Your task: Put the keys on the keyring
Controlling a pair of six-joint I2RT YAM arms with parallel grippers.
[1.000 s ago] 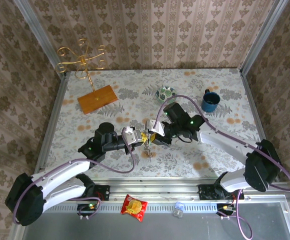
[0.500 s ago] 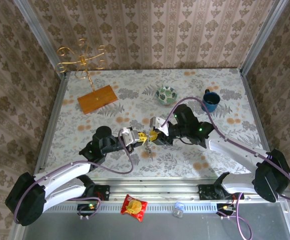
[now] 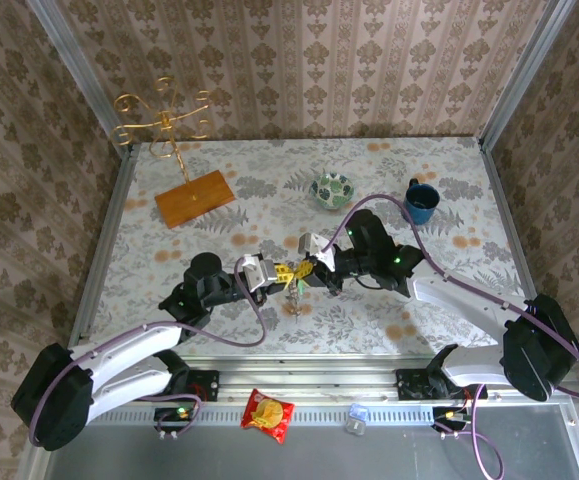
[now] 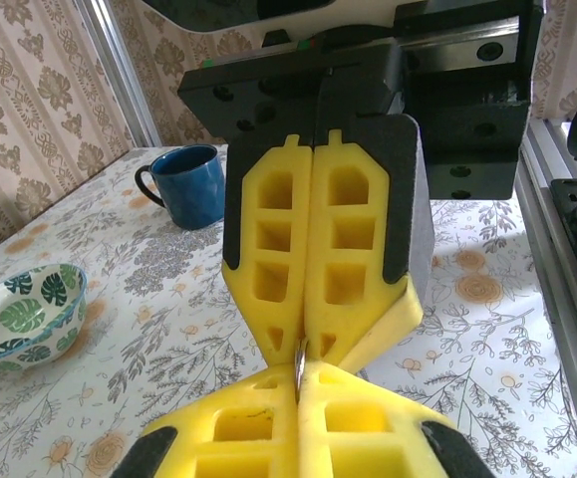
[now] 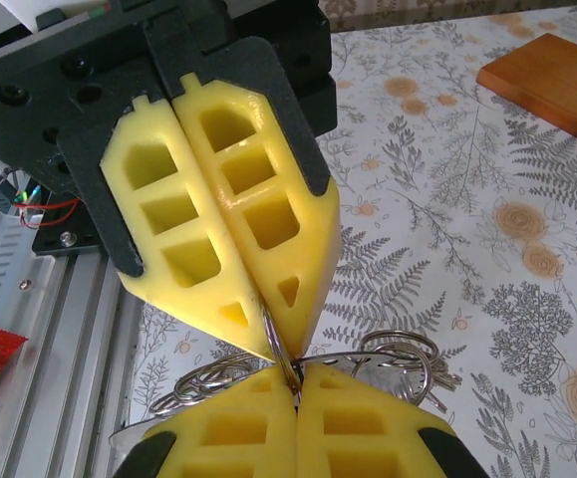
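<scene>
Since a second ago the right arm has risen a little, and its hand has closed. The left hand (image 3: 283, 272) and right hand (image 3: 302, 270) meet tip to tip near the middle of the table. Each is pressed together on the thin wire of the keyring (image 5: 280, 357), whose loops hang beneath. The bowl (image 3: 316, 192) stands near the middle of the table's far half and the blue mug (image 3: 418, 207) toward the far right corner; I cannot tell their contents.

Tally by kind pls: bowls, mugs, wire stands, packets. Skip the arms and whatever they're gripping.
Bowl: 1
Mug: 1
Gold wire stand: 1
Red packet: 1
Total: 4
</scene>
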